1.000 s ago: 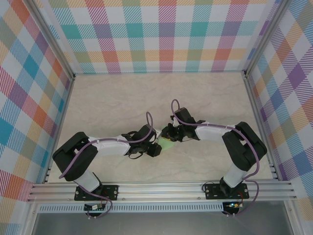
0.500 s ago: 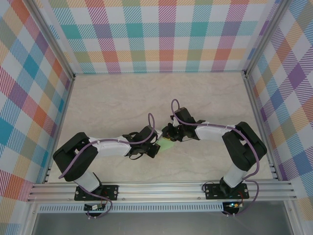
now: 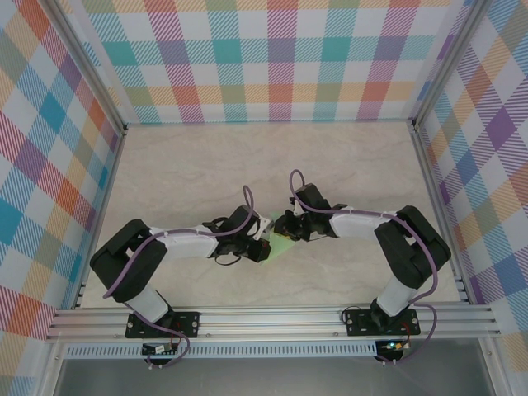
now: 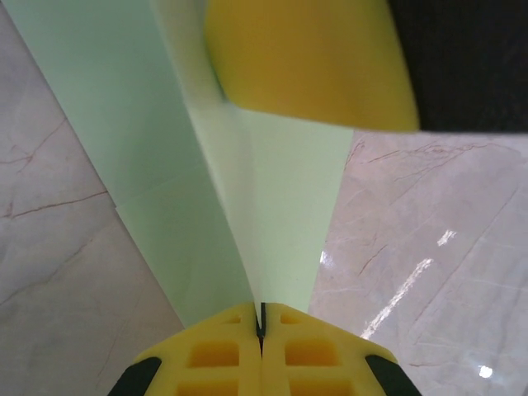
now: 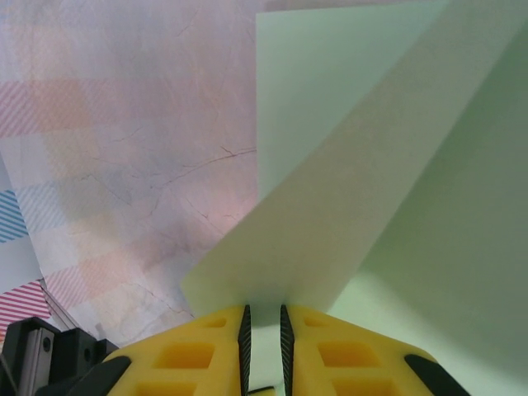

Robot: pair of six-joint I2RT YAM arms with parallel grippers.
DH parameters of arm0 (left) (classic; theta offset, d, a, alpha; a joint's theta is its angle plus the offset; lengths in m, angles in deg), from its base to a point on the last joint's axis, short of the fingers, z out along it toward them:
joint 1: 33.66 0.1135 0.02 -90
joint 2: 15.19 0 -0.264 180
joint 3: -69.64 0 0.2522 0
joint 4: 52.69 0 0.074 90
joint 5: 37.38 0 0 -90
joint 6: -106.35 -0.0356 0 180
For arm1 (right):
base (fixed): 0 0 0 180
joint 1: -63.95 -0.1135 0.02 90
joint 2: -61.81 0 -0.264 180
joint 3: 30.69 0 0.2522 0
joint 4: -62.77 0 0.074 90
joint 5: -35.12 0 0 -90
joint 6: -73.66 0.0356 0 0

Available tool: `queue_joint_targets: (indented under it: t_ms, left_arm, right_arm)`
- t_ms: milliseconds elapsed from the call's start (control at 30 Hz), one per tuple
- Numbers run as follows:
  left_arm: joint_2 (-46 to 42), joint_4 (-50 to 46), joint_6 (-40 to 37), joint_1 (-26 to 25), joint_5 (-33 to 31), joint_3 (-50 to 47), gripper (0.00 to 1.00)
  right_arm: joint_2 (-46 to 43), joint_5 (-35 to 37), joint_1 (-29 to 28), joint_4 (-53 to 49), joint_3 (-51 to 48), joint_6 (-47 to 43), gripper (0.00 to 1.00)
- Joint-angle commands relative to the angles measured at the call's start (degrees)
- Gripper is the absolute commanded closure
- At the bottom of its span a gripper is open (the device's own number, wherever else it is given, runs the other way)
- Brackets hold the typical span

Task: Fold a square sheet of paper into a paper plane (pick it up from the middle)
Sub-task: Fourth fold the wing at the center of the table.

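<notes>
The square sheet of paper [image 3: 284, 247] is pale green and folded, and sits between both grippers at the middle of the table. My left gripper [image 3: 264, 245] is shut on its raised crease edge; in the left wrist view the yellow jaws [image 4: 261, 320] pinch the sheet of paper [image 4: 272, 206]. One yellow finger [image 4: 313, 66] of the right gripper presses the paper from the far side. My right gripper [image 3: 285, 229] holds a lifted flap of the paper [image 5: 346, 165], which runs into the narrow gap of the right gripper [image 5: 264, 320].
The marble-patterned tabletop [image 3: 206, 173] stretches wide behind and beside the arms. Checked walls [image 3: 272, 58] close off three sides. An aluminium rail [image 3: 272, 322] runs along the near edge by the arm bases.
My left gripper has shut on the paper's edge and tilted a little. The right arm has held still with its flap.
</notes>
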Motion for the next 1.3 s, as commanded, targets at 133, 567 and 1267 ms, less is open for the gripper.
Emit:
queue_joint_targets:
  t_ms: [133, 567, 1267]
  left_arm:
    - [2.53, 2.09, 1.32, 3.0, 9.32, -1.12, 0.98]
    - [3.23, 5.09, 4.87, 5.85, 12.39, -2.92, 0.99]
    - [5.26, 8.48, 9.19, 10.89, 18.8, -5.92, 0.99]
  right_arm:
    - [-4.01, 0.79, -0.29, -2.18, -1.79, -0.12, 0.8]
    - [-5.59, -0.8, -0.37, -1.34, -2.63, -0.2, 0.81]
    - [2.5, -4.0, -0.51, 0.63, 3.28, -0.49, 0.81]
